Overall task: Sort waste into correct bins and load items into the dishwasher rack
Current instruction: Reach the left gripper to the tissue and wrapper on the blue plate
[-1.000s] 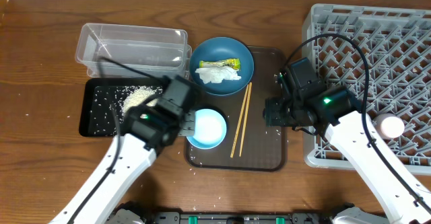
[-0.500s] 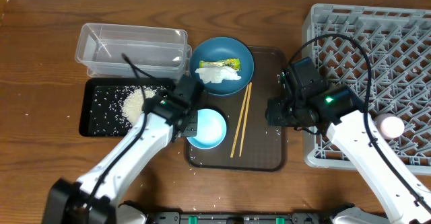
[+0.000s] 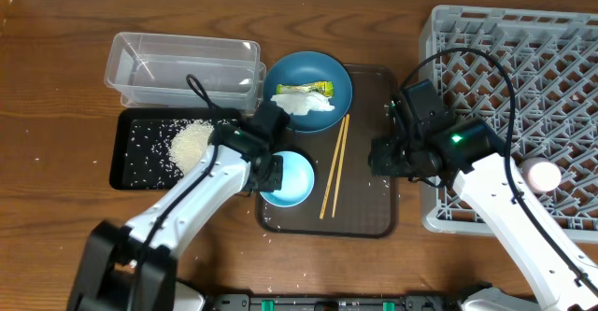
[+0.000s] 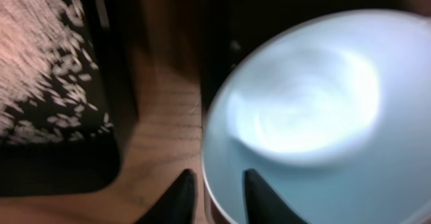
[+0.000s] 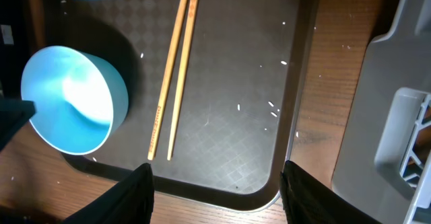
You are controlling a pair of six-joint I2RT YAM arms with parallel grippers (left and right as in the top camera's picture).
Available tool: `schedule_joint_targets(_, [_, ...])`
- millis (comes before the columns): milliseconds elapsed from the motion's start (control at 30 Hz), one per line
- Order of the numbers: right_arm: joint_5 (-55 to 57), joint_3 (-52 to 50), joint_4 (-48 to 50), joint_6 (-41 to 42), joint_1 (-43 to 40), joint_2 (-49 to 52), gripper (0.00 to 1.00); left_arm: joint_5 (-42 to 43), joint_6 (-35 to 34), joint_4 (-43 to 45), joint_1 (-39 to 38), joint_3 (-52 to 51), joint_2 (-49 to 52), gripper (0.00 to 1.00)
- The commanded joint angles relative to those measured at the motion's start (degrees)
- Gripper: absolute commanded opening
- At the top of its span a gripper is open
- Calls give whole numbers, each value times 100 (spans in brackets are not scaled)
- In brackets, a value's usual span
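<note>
The light blue round bowl (image 3: 288,177) is at the left edge of the flat brown serving tray (image 3: 369,208), beside two thin wooden chopsticks (image 3: 334,166). The left claw (image 4: 215,187) straddles the bowl's rim, one finger inside and one outside. The right claw (image 5: 217,197) hangs part open and empty over the tray, near the grey lattice plastic rack (image 3: 523,68).

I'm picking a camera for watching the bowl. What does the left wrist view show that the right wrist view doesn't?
Only the left wrist: the black tray with rice in it, and the open fingers of the left hand, one each side of the rim of the light blue bowl. Only the right wrist: the chopsticks and the dishwasher rack's edge. Both: the bowl and part of the brown serving tray.
</note>
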Motion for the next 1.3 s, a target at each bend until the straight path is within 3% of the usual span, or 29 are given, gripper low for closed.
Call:
schedule_joint_targets(0, [22,-33,-22,188,-50,-63,58,74,280,109,9,699,-625,38])
schedule_joint_targets(233, [157,-33,-179,595,-527,-63,59,284,1147,1740,9,813,-664,46])
schedule_joint_targets(400, [166,-33,-238,382,-638,-61,60,260,1908,2732,20,822,168,57])
schedule_joint_targets(500, [166,-33,-269,380,-638,-61,60,258,2031,3195,39,824,699,64])
schedule_joint_targets(700, [166,-35,-291,378,-614,-61,61,258,2452,4192,52,824,1659,68])
schedule_joint_targets(1000, [170,-35,-380,249,-616,-61,61,221,2511,4291,52,824,2474,69])
schedule_joint_targets(1033, [170,-35,-382,247,-616,-61,61,221,2509,4291,52,822,2483,64])
schedule_joint_targets(1167, [170,-35,-387,247,-616,-61,61,221,2391,4310,52,863,2317,14])
schedule_joint_targets(1200, [170,-35,-387,247,-616,-61,61,221,2295,4288,52,885,2212,8])
schedule_joint_targets(1267, [170,-35,-387,247,-616,-61,61,221,2100,4269,52,909,1912,6])
